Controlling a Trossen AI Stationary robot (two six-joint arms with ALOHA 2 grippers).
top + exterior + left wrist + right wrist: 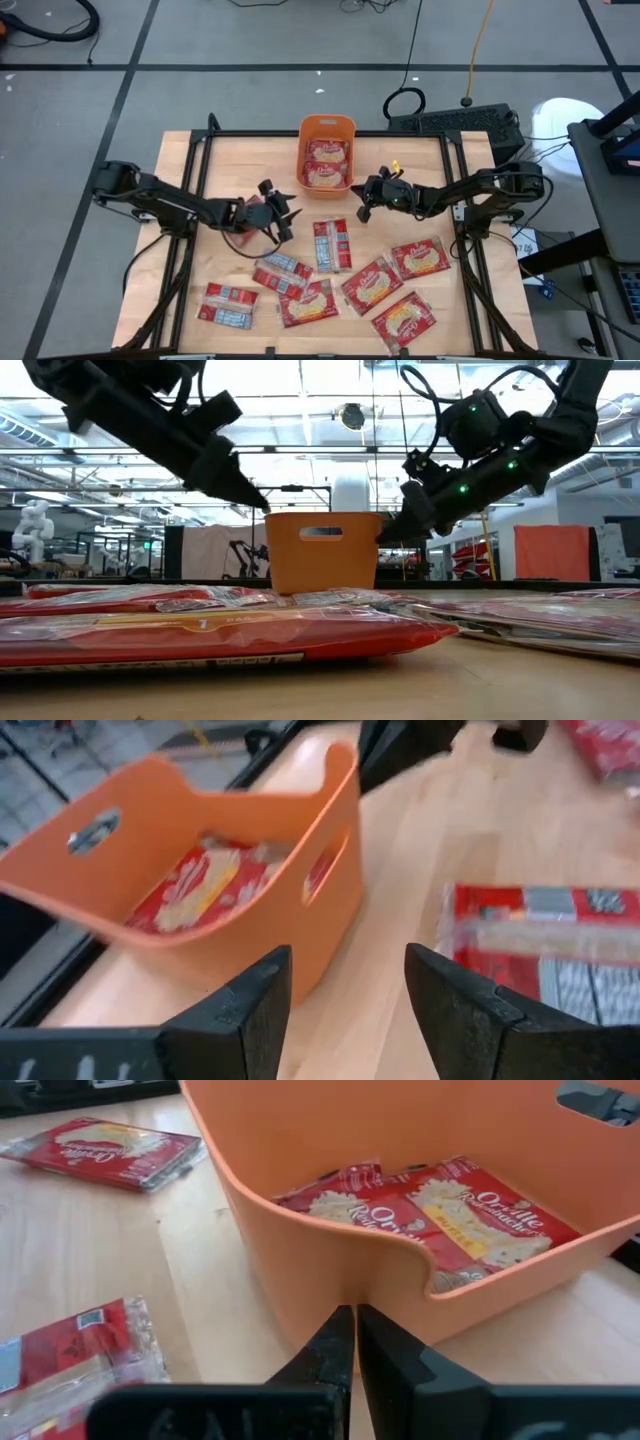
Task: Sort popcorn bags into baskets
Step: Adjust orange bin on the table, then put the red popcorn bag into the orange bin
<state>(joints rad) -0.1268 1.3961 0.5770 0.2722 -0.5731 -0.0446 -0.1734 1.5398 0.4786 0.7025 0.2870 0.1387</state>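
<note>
basket [330,1270]: orange plastic, smooth, with a soft satin sheen on its walls and rounded rim
popcorn bags [375,285]: red packets in clear, glossy, crinkled film; in the low view the nearest wrapper [200,635] catches bright glare; printed cream labels on some faces, grey-blue print on others
table [240,160]: pale wood, matt, fine grain lines showing; dark metal frame [320,134] along its edges
left gripper [345,1010] fingers [465,1010]: black, matt, hard plastic by the look
right gripper [355,1345]: same black matt finish
</note>
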